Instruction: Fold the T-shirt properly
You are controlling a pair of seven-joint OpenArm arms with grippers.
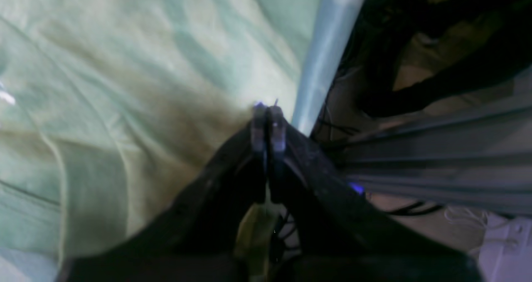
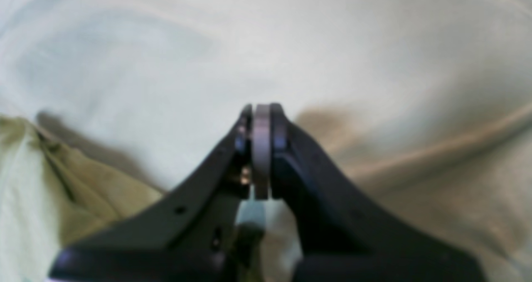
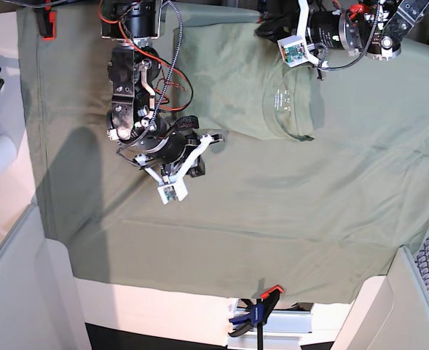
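Over rumpled green cloth [image 1: 124, 87] by the table edge, from the left wrist: left gripper [image 1: 268, 120], jaws pressed together, nothing seen between. From the right wrist: right gripper [image 2: 261, 116], likewise closed, above pale cloth [image 2: 332, 45], shirt or cover impossible to tell. From base: T-shirt [image 3: 236, 80] lying flat at far middle of tablecloth [image 3: 331, 204]. Probably light, limp, quick to bunch; best pinched at hem or shoulder seams.

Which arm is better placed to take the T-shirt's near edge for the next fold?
Probably the right: the right gripper sits shut at that edge of the T-shirt. The left gripper, also shut, is by the far edge of the table.
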